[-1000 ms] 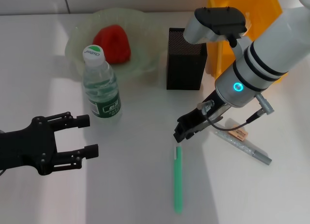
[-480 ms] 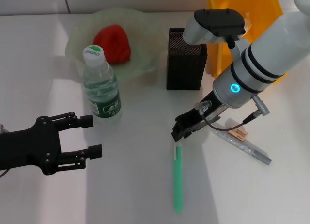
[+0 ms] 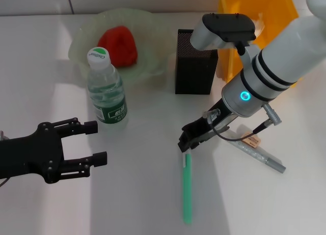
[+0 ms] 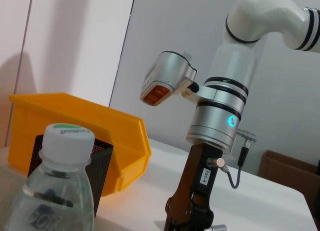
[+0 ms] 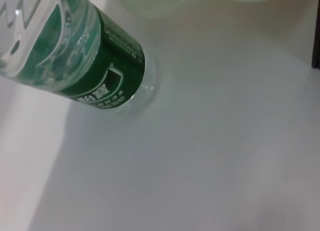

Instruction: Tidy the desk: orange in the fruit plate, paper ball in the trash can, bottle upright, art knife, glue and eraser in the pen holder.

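Note:
The red-orange orange (image 3: 118,46) lies in the pale-green fruit plate (image 3: 81,52). In front of the plate the bottle (image 3: 106,90) (image 4: 55,191) (image 5: 75,56) stands upright. My right gripper (image 3: 186,142) (image 4: 189,213) hangs just over the far end of a long green stick-shaped tool (image 3: 187,186). To its right lie a grey pen-shaped tool (image 3: 259,154) and the tan eraser (image 3: 252,140). Which tool is the art knife and which the glue, I cannot tell. The black mesh pen holder (image 3: 196,62) (image 4: 102,163) stands behind. My left gripper (image 3: 99,142) rests open at the lower left. The paper ball is in the trash can, partly hidden.
The yellow-orange trash can (image 3: 257,16) (image 4: 75,121) stands at the back right, right beside the pen holder. My right arm's wrist camera (image 3: 224,26) reaches over the pen holder. A brown box (image 4: 290,171) stands beyond the table.
My right gripper has crept down and to the left, closer to the green tool's far end. The left gripper slid slightly right, then stopped.

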Controlling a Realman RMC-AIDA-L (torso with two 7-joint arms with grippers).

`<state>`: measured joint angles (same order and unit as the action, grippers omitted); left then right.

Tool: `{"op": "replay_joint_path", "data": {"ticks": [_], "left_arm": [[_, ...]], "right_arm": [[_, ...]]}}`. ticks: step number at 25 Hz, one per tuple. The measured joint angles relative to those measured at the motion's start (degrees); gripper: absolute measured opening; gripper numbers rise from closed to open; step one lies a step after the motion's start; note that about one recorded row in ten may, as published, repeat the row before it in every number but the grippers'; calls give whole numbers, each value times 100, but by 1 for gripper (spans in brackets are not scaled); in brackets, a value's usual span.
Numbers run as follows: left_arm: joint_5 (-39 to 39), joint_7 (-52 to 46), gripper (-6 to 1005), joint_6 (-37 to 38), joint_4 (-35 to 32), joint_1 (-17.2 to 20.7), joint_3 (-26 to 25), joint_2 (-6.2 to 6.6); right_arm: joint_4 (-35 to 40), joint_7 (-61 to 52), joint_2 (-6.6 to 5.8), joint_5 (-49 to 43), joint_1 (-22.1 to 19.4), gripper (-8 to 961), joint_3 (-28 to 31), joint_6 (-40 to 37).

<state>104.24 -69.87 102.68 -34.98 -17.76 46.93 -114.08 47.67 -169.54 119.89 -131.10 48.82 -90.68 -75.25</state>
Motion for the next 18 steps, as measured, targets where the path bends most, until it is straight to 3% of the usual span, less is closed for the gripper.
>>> {"op": "replay_joint_path", "data": {"ticks": [18], "left_arm": [[133,0,786,-50,0,-26,-15,-19]], "right_arm": [[-50,1,-1,264,-36,256,-278,149]]}}
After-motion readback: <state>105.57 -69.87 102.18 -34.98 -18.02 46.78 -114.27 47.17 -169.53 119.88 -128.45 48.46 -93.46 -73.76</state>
